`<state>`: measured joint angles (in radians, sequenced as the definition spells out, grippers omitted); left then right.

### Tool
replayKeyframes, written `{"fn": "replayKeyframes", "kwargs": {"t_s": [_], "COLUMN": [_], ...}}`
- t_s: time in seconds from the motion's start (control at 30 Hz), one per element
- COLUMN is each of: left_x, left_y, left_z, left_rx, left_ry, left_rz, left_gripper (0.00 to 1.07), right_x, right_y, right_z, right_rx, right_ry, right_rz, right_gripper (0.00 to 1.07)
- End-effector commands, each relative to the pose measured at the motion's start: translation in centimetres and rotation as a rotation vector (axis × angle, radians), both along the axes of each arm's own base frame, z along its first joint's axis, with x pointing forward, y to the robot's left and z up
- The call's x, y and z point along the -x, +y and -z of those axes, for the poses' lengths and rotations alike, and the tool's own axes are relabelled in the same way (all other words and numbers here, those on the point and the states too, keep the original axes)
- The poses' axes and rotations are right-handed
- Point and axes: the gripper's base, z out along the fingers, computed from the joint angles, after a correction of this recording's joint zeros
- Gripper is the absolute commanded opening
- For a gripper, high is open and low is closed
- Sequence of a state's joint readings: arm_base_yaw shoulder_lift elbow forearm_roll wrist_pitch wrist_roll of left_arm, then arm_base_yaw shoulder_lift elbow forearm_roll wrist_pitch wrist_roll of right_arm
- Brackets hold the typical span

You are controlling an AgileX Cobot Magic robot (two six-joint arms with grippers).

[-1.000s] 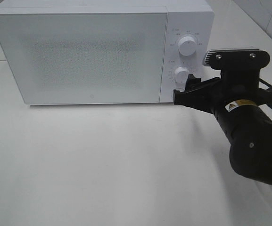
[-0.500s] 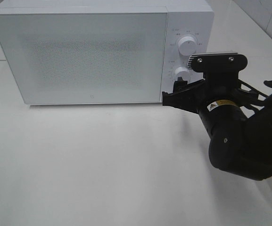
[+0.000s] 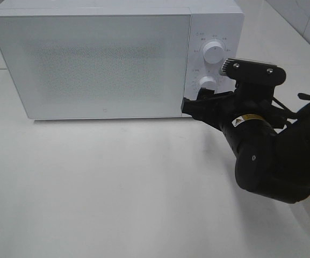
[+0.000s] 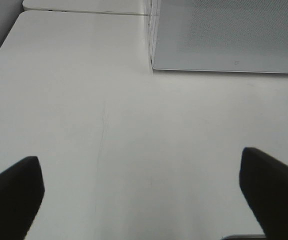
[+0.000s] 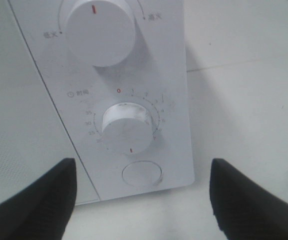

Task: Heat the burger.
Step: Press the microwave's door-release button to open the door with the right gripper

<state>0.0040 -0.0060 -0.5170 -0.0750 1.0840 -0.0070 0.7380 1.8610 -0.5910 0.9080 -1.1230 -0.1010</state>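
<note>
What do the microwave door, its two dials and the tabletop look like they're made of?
Microwave door: glossy white glass or plastic, probably; fine dotted mesh shows through. Upper dial and lower dial: likely white moulded plastic, smooth satin faces, greyish scuffs on the lower. Tabletop: matte white laminate or painted board, cannot tell which; faint hairline scratch in the left wrist view.

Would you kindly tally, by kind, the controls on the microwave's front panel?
Knobs: 2, the upper knob and the lower knob
Round button: 1
Total: 3
</note>
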Motion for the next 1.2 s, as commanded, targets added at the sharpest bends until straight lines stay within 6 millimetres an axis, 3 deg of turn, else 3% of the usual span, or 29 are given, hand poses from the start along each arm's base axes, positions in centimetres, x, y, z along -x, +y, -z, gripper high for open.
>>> {"fn": "replayKeyframes", "kwargs": {"t_s": [0.03,0.2,0.27,0.37,0.43,0.47,0.53,0.73,1.03,1.2], "left_x": [0.2,0.2,0.2,0.2,0.2,0.2,0.2,0.2,0.2,0.2], "left_y": [0.0,0.0,0.0,0.0,0.0,0.0,0.0,0.0,0.0,0.0], "left_z": [-0.1,-0.1,-0.1,-0.1,-0.1,-0.1,-0.1,-0.1,-0.1,-0.1], "left_rx": [0.003,0.003,0.003,0.003,0.003,0.003,0.003,0.003,0.003,0.003], "left_ry": [-0.028,-0.028,-0.028,-0.028,-0.028,-0.028,-0.028,-0.028,-0.028,-0.028], "left_rz": [0.007,0.007,0.007,0.007,0.007,0.007,0.007,0.007,0.007,0.007], "left_gripper": [1.0,1.0,1.0,1.0,1.0,1.0,1.0,1.0,1.0,1.0], "right_x": [-0.1,0.0,0.0,0.0,0.1,0.1,0.1,0.1,-0.3,-1.9], "right_y": [0.1,0.2,0.2,0.2,0.3,0.3,0.3,0.3,0.1,0.0], "right_z": [0.3,0.5,0.6,0.6,0.8,0.8,0.8,0.8,1.2,2.4], "right_rx": [-0.285,-0.53,-0.811,-0.862,-1.024,-1.024,-1.195,-1.251,-1.253,-1.274], "right_ry": [0.033,0.042,0.045,0.046,0.058,0.058,0.053,0.052,0.089,0.104], "right_rz": [0.079,0.156,0.25,0.268,0.327,0.327,0.386,0.405,0.413,0.41], "right_gripper": [0.66,0.56,0.44,0.41,0.28,0.28,0.13,0.0,0.0,0.0]}}
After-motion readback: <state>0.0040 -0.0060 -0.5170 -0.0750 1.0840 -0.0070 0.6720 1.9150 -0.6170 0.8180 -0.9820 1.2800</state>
